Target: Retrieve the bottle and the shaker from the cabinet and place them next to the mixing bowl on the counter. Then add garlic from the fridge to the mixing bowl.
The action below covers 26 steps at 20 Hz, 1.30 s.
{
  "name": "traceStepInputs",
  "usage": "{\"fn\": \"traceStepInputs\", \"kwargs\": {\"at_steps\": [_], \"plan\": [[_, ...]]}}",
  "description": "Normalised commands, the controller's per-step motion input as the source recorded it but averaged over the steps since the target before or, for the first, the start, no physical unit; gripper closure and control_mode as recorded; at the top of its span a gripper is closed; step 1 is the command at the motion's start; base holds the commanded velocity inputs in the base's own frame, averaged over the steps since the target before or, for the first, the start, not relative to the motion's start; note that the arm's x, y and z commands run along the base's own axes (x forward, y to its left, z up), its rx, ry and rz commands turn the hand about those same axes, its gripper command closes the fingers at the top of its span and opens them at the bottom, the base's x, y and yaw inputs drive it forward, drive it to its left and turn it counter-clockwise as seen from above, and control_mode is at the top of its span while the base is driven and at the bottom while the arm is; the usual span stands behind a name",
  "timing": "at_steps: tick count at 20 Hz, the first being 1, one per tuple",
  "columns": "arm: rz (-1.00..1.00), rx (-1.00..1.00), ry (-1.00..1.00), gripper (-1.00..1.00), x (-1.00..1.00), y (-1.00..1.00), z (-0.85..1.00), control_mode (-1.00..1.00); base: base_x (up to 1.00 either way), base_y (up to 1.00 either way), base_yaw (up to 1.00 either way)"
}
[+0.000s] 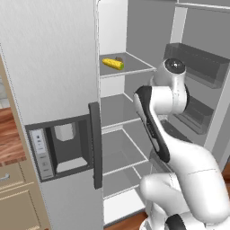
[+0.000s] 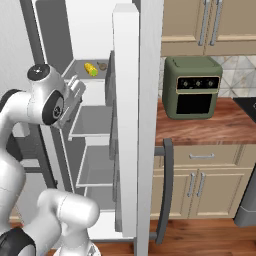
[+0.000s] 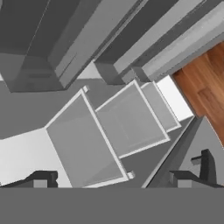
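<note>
Item: fridge [image 1: 54, 67], door swung wide, white shelves exposed at frame centre in the left base view.
Item: corn cob [image 1: 112, 64], yellow, on the top shelf, upper centre; a small brownish item [image 2: 103, 66] beside it, too small to identify; it may be the garlic.
Item: end effector [image 3: 118, 177], released, jaws wide, grasping nothing, looking down over bare lower shelves.
Item: kitchen counter [image 2: 200, 127], right of the right base view, carrying a green toaster oven [image 2: 193, 86].
Hazard, judged: the arm stood close by the door bins; a reach upward could clip a shelf edge or grasp the corn by mistake.
</note>
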Motion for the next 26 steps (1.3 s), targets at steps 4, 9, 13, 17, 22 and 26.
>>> {"fn": "traceStepInputs", "kwargs": {"at_steps": [4, 9, 13, 17, 22, 26], "plan": [[0.26, -0.03, -0.06, -1.00, 0.60, -0.21, 0.47, -1.00, 0.00, 0.00, 0.00], [0.36, -0.11, -0.08, -1.00, 0.64, 0.00, 0.15, -1.00, 0.00, 0.00, 0.00], [0.34, -0.12, -0.04, -1.00, 0.73, -0.05, 0.19, -1.00, 0.00, 0.00, 0.00], [0.18, -0.22, -0.03, -1.00, 0.62, 0.02, 0.23, -1.00, 0.00, 0.00, 0.00], [0.02, -0.21, 0.00, -1.00, 0.57, 0.09, 0.35, -1.00, 0.00, 0.00, 0.00], [0.00, -0.14, 0.00, -1.00, 0.84, 0.00, 0.14, -1.00, 0.00, 0.00, 0.00]]}}
